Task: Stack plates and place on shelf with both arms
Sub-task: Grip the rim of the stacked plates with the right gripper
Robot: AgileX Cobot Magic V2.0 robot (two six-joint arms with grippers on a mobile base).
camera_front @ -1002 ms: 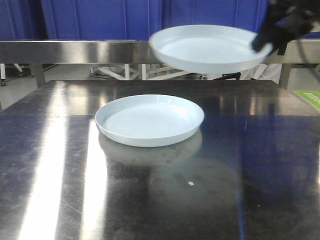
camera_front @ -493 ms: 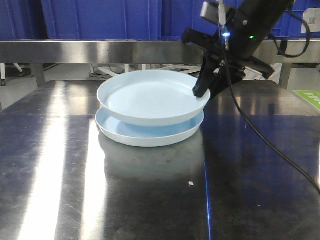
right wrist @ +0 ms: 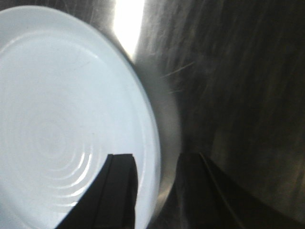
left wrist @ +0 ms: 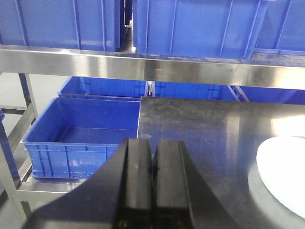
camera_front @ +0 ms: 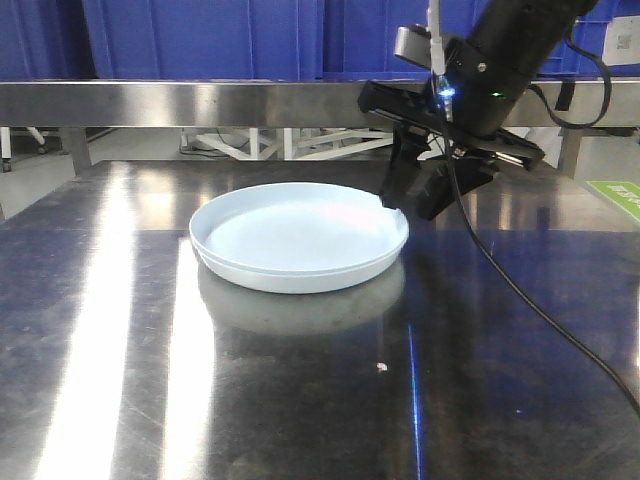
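Observation:
Two white plates point(camera_front: 298, 238) lie nested as one stack on the dark steel tabletop point(camera_front: 300, 400). My right gripper point(camera_front: 404, 196) is at the stack's right rim. In the right wrist view the gripper point(right wrist: 159, 191) is open, one finger over the plate point(right wrist: 62, 119) and the other outside the rim. My left gripper point(left wrist: 152, 181) is shut and empty, high over the table's left edge; the plate's edge point(left wrist: 285, 176) shows at its right. The left gripper is out of the front view. The steel shelf rail point(camera_front: 200, 102) runs behind the table and shows in the left wrist view point(left wrist: 190, 71).
Blue plastic crates point(camera_front: 200, 35) stand on the shelf behind the rail. More blue crates point(left wrist: 83, 131) sit on a lower tier left of the table. A black cable point(camera_front: 530, 300) hangs from the right arm over the table's right side.
The right gripper carried the upper plate down and left onto the lower plate. The plates are now nested, and the jaws have opened off the rim.

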